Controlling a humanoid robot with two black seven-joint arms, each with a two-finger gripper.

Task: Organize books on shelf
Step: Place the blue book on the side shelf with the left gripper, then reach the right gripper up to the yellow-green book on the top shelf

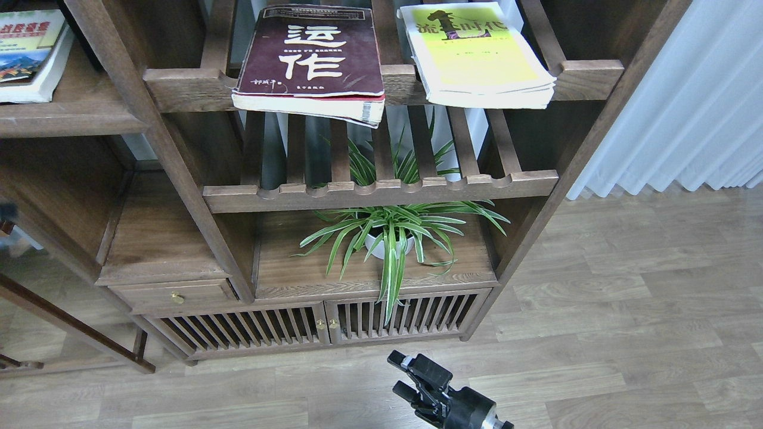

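A thick maroon book (310, 56) with big white characters lies flat on the top slatted rack and overhangs its front rail. A yellow-green book (477, 53) with a white border lies flat to its right on the same rack. A smaller white book (27, 53) with a colourful picture lies on the solid dark-brown shelf (71, 119) at the top left, partly cut off by the view's edge. My right gripper (405, 375) is low at the bottom centre over the floor, far below the books, open and empty. My left gripper is just entering view, blurred, at the left edge.
A second slatted rack (381, 190) sits under the top one. A potted spider plant (387, 238) stands on the board below it. Upright posts (179, 167) divide the bays. Slatted cabinet doors (316, 325) are at the bottom. White curtains (685, 107) hang at the right.
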